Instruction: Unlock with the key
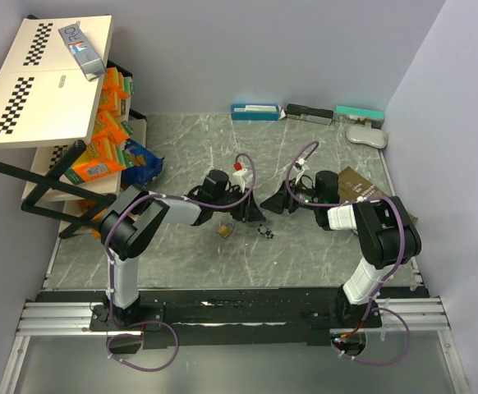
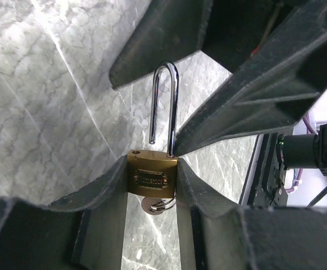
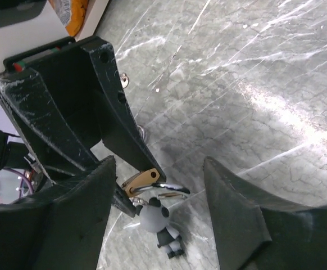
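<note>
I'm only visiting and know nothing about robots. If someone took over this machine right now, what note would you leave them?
Left gripper: shut on the brass padlock, clamped on its body.
Right gripper: open, fingers either side of the shackle, gripping nothing.
Key: in the keyhole, with a panda keychain on its ring.
Done: one end of the shackle is out of the body, so the lock looks unlocked.
Left: probably only to confirm the shackle swings free and set things down.
</note>
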Robot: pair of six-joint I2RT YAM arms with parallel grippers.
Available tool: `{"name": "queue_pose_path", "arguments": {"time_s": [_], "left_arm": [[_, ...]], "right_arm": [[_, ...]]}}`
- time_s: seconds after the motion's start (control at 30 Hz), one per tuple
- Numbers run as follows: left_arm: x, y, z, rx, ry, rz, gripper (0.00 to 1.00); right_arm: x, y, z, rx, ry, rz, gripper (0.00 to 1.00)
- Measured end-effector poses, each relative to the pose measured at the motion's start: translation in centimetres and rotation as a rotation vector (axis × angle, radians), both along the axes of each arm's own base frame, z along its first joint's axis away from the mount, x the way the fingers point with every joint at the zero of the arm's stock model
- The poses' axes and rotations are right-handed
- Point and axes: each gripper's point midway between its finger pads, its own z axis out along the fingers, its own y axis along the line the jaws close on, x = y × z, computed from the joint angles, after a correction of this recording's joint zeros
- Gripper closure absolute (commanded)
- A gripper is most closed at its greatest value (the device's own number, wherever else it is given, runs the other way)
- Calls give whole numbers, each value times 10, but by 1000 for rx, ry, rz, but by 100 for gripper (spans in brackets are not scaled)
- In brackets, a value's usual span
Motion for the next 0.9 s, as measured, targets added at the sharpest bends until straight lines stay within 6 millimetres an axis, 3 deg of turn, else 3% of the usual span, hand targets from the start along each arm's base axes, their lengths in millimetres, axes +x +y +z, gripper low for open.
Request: {"name": "queue_pose_path", "arguments": {"time_s": [0.27,0.47,0.7,0.9], "left_arm": [[4,5,-6,16,4,40,99],[19,10,-13,53,-6,133,99],[37,16,-22,150,-32,252,99],[55,7,-12,228,-86,340,99]], "right_arm": [[0,1,0,4,5,0,62],[1,0,-4,-1,27,-5,71],[14,-3,-9,-38,56,-55,74],[25,-9,-23,-80,99,-119,71]]}}
